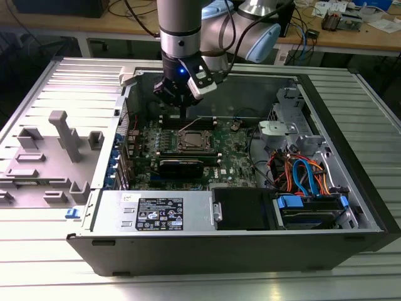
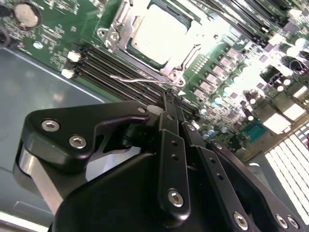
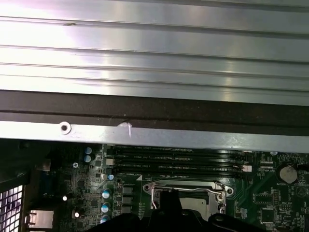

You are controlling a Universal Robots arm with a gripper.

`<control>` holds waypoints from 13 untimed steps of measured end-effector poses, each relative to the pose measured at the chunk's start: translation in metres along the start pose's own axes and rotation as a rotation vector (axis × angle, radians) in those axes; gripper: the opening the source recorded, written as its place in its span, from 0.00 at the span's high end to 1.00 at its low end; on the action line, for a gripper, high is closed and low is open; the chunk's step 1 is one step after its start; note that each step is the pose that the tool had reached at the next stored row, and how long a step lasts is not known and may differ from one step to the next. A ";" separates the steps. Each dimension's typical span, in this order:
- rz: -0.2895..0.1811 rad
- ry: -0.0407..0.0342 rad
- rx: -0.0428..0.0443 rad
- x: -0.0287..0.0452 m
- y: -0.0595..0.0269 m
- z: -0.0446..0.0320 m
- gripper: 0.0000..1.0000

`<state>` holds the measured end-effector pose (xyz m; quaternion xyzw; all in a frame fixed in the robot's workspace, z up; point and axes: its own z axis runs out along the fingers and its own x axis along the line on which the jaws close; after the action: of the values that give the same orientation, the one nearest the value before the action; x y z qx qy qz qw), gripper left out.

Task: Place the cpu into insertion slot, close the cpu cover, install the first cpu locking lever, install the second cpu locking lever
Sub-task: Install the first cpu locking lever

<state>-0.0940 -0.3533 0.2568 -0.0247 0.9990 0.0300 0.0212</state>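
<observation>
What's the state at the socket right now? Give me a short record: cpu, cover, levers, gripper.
cpu: seated in the socket, shiny top showing
cpu cover: down flat around the cpu
locking lever: one wire lever raised beside the socket, not latched
other lever: cannot tell
gripper: over the motherboard, jaws together, tips at the raised lever's end; it is not gripping the lever
</observation>
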 end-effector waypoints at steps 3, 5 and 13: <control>0.002 -0.0021 0.0010 -0.0021 0.0005 0.0029 0.89; 0.006 -0.0022 0.0019 -0.0059 0.0010 0.0059 0.89; 0.017 0.0048 0.0039 -0.0168 0.0038 0.0170 0.89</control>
<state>-0.0767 -0.3476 0.2408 -0.0163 0.9993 0.0281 0.0186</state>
